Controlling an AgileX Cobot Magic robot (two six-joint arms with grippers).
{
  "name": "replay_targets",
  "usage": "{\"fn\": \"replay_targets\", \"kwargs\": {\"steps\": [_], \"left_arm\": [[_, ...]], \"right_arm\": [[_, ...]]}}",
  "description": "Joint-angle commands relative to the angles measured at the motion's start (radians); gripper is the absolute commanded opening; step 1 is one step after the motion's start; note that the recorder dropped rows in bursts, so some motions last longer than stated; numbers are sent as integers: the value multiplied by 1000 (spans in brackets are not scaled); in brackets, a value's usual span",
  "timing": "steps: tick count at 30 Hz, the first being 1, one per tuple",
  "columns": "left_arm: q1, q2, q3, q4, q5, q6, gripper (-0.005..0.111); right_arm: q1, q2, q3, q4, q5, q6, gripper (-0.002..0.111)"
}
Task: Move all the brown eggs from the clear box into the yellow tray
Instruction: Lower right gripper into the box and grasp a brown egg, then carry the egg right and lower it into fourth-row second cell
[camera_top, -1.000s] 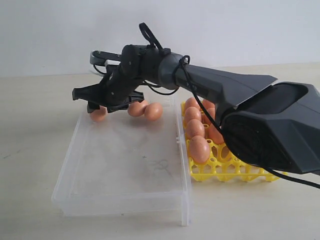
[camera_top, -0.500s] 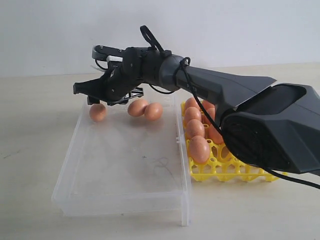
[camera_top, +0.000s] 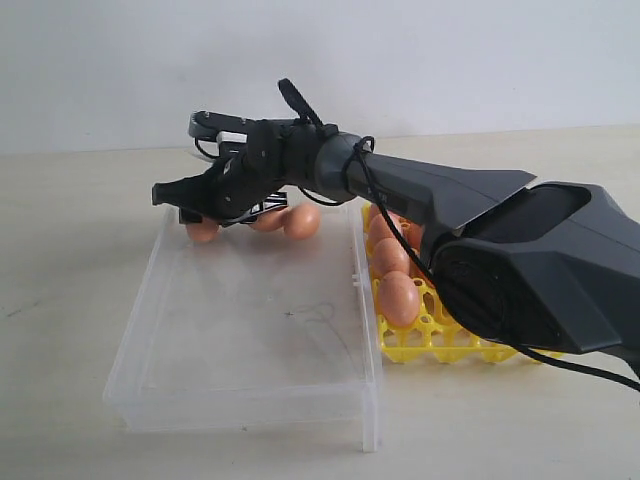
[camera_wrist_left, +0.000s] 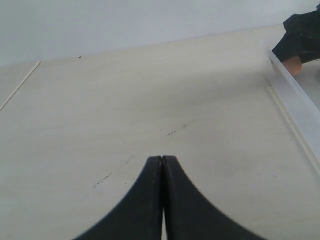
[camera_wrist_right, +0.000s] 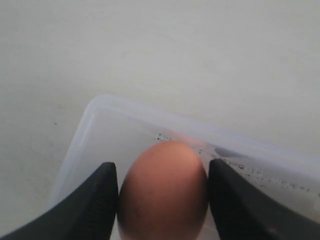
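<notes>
Right tool (camera_top: 170, 203) reaches across to the upper-left corner of the clear box (camera_top: 240, 410). Its fingers are spread, one on each side of a brown egg (camera_wrist_right: 162, 192). The gaps look almost nil in the right wrist view, so I can't tell whether the pads touch yet. Judging it as straddling, not pinching.

Key relation: the egg sits dead centre between the fingers and resting on the box floor. Its long axis runs along the fingers, pointed end toward the box's rounded corner just beyond. The squeeze would go across its narrow width, so it likely needs only closing, then a lift clear of the low wall.

Two more brown eggs (camera_top: 303, 220) lie just right of the tool, touching each other, near the box's back wall. The yellow tray (camera_top: 440, 345) is right of the box and its visible cups hold several eggs.

Left tool (camera_wrist_left: 162, 200) is pressed together and empty, over bare table (camera_wrist_left: 125, 100) outside the box's left wall. The right arm is the nearer one.
</notes>
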Motion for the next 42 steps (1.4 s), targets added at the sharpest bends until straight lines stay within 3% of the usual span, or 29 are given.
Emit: {"fn": "replay_targets", "kwargs": {"steps": [1,3,7,27,33,42], "left_arm": [[-6,1,-4,-2,-9,-5,0],[-6,1,-4,-2,-9,-5,0],[-6,1,-4,-2,-9,-5,0],[-6,1,-4,-2,-9,-5,0],[-6,1,-4,-2,-9,-5,0],[-6,1,-4,-2,-9,-5,0]], "right_arm": [[-3,0,-5,1,-31,1,50],[-3,0,-5,1,-31,-1,39],[-3,-5,-5,1,-20,-5,0],[12,-214,56,-57,84,-95,0],[12,-369,320,-78,-90,-95,0],[12,-787,1019,-78,-539,-165,0]]}}
